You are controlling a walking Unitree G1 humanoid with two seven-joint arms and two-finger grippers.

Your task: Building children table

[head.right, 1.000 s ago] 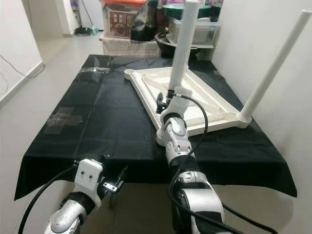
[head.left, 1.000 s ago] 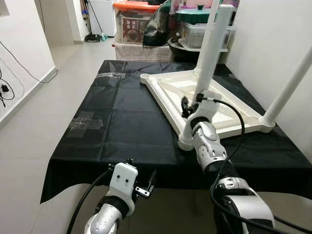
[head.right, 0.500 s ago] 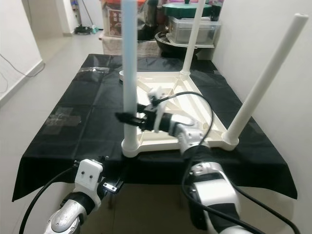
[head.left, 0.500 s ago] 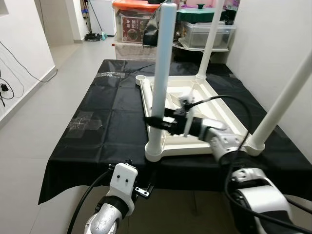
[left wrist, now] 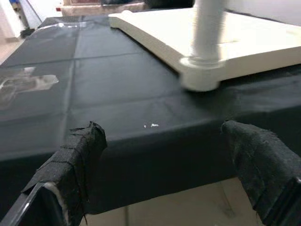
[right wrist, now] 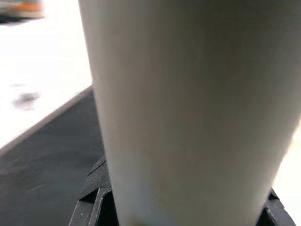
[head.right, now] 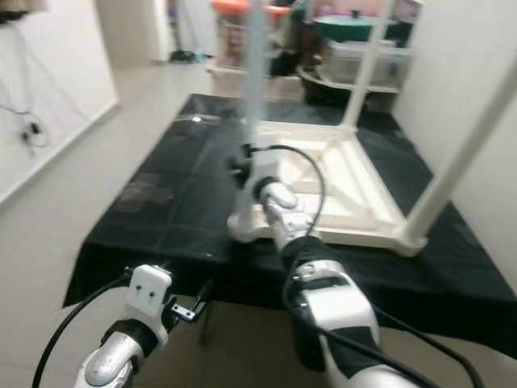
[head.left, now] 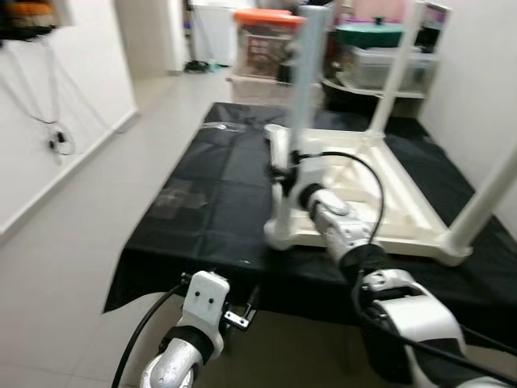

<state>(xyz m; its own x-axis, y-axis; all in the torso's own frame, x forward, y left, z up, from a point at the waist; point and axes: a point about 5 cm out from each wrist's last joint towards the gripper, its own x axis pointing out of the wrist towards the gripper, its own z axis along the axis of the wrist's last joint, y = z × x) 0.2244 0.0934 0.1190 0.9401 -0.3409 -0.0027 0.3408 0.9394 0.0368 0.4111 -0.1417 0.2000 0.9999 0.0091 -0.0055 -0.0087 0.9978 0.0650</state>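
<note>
A white plastic children's table (head.left: pixel 380 190) lies upside down on a desk (head.left: pixel 218 186) covered in black cloth. Three white legs stand in its corner sockets. The right claw (head.left: pixel 284 162) is clamped round the nearest leg (head.left: pixel 300 89), low down, just above its socket at the desk's front edge. In the right wrist view that leg (right wrist: pixel 188 108) fills the space between the black fingers. The head views are blurred, so whether the leg is fully seated cannot be told. The left claw (left wrist: pixel 164 169) is open at the desk's front edge, holding nothing.

Risks, judged from here: the gripped corner sits close to the desk edge, so a sideways pull on the leg could drag the table off. A tilted push could jam the leg in its socket.
</note>
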